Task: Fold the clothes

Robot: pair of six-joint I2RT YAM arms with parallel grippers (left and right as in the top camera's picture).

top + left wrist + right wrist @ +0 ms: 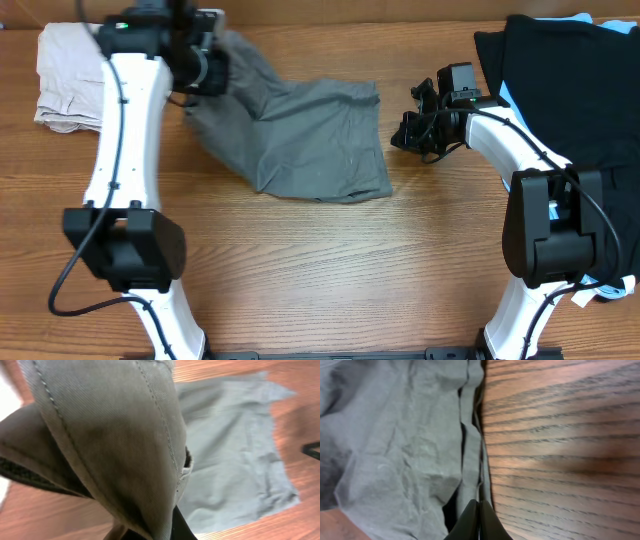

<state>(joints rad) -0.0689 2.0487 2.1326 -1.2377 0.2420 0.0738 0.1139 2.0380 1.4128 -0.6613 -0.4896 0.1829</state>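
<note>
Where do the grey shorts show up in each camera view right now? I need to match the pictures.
Overhead: the grey shorts lie centre-left, with their upper-left end raised off the table.
Left wrist: the grey shorts fill the foreground as a raised fold; the flat part lies to the right.
Right wrist: the grey shorts cover the left half.
Shared landmark: the wood-grain table bordering the shorts' edge.

Front half of table (330,270): bare wood, reachable from both sides. Centre rear is covered by grey shorts (300,140), with one end lifted by the left gripper (205,65). Fabric drapes over its wrist view, fingers hidden. Beige garment (65,80) blocks the far-left corner. Black garment (560,80) and light-blue garment (590,18) fill the far right. A narrow wood strip separates the shorts' hem from the right gripper (408,130).
</note>
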